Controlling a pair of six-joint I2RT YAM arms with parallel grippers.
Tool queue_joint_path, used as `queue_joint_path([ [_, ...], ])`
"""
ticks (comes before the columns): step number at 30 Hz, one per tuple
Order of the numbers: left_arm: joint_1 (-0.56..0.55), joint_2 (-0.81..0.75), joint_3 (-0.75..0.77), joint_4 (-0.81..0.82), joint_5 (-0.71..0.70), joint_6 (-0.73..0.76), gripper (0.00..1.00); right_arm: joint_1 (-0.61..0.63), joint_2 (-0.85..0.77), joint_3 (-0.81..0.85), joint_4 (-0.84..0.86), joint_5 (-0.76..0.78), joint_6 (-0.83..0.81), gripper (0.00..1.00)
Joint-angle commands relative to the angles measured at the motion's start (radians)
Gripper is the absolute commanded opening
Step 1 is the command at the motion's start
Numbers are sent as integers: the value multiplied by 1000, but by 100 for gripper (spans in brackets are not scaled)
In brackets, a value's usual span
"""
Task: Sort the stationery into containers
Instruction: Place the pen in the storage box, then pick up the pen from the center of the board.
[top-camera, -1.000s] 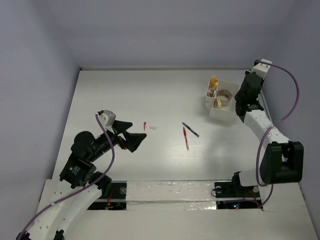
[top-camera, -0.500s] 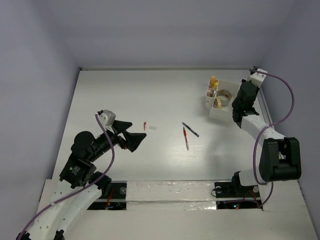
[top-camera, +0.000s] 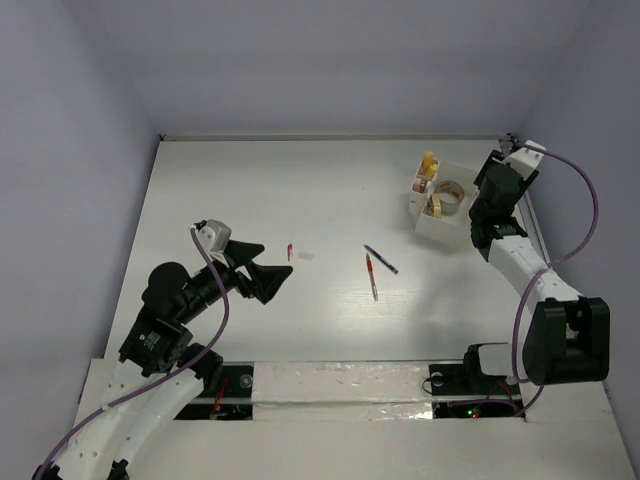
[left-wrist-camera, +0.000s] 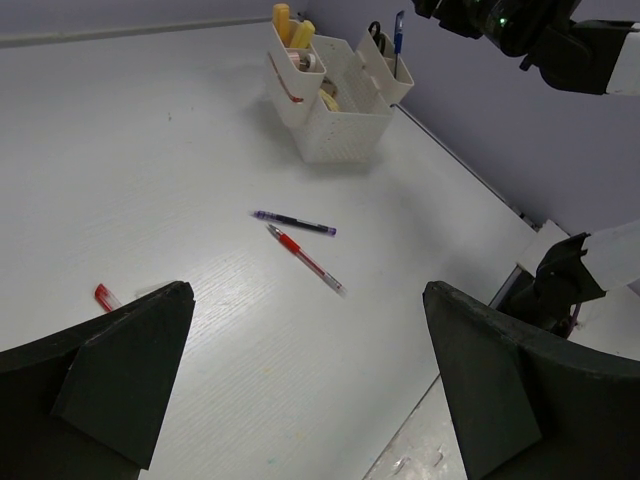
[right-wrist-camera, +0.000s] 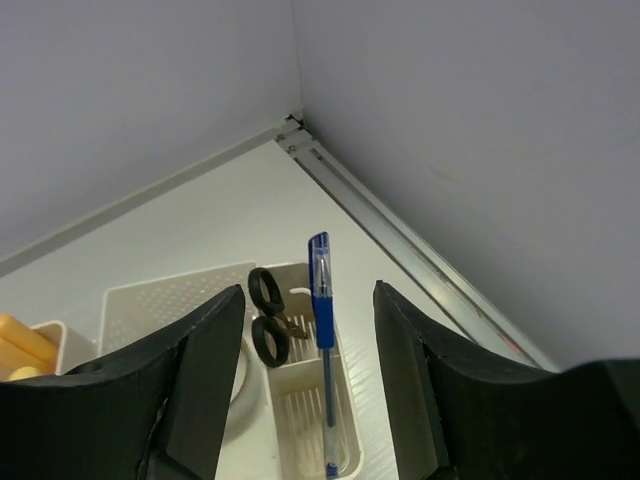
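1. Right gripper (right-wrist-camera: 310, 290) is released, fingers spread either side of a blue pen (right-wrist-camera: 322, 340) standing by the scissors (right-wrist-camera: 265, 320) in the organizer (right-wrist-camera: 300, 430). Only its own wrist cam shows that.
2. Top view puts the organizer near the worktop's (top-camera: 250, 180) far right corner.
3. Left gripper (left-wrist-camera: 308, 290) is wide open and empty, with a red pen (left-wrist-camera: 305, 258) and a dark pen (left-wrist-camera: 293, 221) mid-worktop.

Bright, even light here, soft and from overhead. The white bench (top-camera: 300, 190) glows, with a paler patch in front of the organizer (top-camera: 440, 205). Shadows are short and faint. Left wrist view is crisp. In the right wrist view, the near fingers (right-wrist-camera: 190, 380) are dark and soft-edged, the blue pen (right-wrist-camera: 322, 330) sharp.
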Motion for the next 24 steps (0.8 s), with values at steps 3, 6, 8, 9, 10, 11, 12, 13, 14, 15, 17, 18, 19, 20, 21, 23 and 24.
queue_joint_path([
  [3,7,13,-1,28,0,-9,99,54,-100,117,-205,-132,87,58],
  [6,16,23,-1,27,-2,-9,99,134,-126,153,-363,-281,129,47],
  [8,26,30,-1,30,0,-9,99,196,-129,169,-428,-340,132,40],
  [9,26,33,1,28,0,-9,99,268,-118,177,-519,-359,132,32],
  [10,36,36,1,30,0,-9,99,295,-111,185,-558,-384,134,27],
  [11,36,43,-1,30,1,-10,99,318,-100,200,-606,-451,163,24],
  [12,36,46,-1,30,3,-10,99,351,-89,202,-665,-499,175,23],
  [13,45,50,-1,31,6,-10,99,367,-69,197,-684,-554,190,21],
  [14,45,55,-1,31,6,-10,99,388,-59,185,-701,-594,213,19],
  [15,58,61,-2,33,11,-10,99,439,-34,180,-729,-637,216,18],
  [17,71,67,-2,33,12,-10,99,500,-3,186,-775,-639,226,13],
  [18,72,72,-2,33,12,-10,99,529,10,194,-816,-616,227,10],
  [19,81,75,-2,33,12,-10,99,572,24,196,-833,-610,232,10],
  [20,93,81,-2,33,12,-10,99,586,53,196,-851,-604,247,13],
  [21,93,86,-1,33,12,-12,99,600,69,194,-859,-594,250,19],
  [23,104,93,-1,31,14,-10,99,609,96,179,-872,-575,264,32],
  [24,116,95,-1,33,14,-10,99,609,122,173,-865,-562,266,39],
])
